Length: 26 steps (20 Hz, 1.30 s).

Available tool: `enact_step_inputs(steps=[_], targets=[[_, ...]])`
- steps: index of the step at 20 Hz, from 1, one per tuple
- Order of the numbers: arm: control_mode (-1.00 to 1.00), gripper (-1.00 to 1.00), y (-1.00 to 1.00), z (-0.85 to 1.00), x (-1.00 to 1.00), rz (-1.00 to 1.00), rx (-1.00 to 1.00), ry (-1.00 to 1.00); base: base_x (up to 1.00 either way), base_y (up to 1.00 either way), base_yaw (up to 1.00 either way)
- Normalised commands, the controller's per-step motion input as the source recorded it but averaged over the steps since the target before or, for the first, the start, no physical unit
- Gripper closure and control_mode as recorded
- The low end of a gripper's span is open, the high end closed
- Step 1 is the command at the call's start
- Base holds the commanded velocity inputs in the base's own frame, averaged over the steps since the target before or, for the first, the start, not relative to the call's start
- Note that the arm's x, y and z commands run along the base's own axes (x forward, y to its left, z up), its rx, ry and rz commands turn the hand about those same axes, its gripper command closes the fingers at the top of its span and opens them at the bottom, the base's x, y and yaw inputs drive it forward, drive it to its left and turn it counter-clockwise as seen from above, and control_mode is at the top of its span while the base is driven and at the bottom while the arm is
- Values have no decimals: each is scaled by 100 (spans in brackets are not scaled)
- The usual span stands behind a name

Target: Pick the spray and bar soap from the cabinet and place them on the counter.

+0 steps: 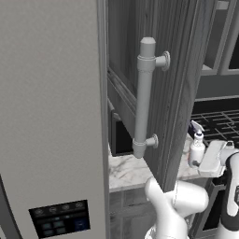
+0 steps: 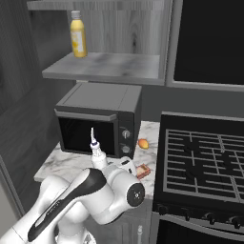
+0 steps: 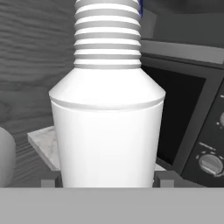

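Observation:
The spray (image 3: 107, 127) is a white bottle with a ribbed neck, upright between my fingertips (image 3: 162, 179), which press on both its sides. My gripper (image 1: 203, 161) is shut on it, low over the white marble counter (image 1: 126, 172) in front of the microwave. From the right, the spray (image 2: 97, 158) rises just behind my arm, nozzle up. The bar soap (image 2: 143, 170), a small orange-brown block, lies on the counter (image 2: 62, 167) beside the stove. The cabinet (image 2: 106, 64) stands open, its dark door and pale bar handle (image 1: 144, 98) close on my left.
A black microwave (image 2: 97, 126) fills the back of the counter. A small orange fruit (image 2: 142, 143) lies to its right. The black grated stovetop (image 2: 209, 157) is further right. A yellow bottle (image 2: 77, 34) stands on the cabinet shelf. The grey fridge (image 1: 46, 116) walls off the left.

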Motion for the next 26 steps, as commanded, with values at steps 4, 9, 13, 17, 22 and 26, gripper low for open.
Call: enact_step_inputs(steps=[4,9,13,17,22,26], targets=[[-100,100,0,-20,19,0,0,-8,0,0,0],[-100,100,1,-18,18,0,0,-5,0,0,0],[-100,100,0,-17,18,0,2,-2,0,0,0],[-100,100,0,-19,18,2,2,0,0,0,0],[-100,100,-4,-19,19,3,2,0,0,0,0],[-100,100,-7,-21,19,4,1,0,0,0,0]])
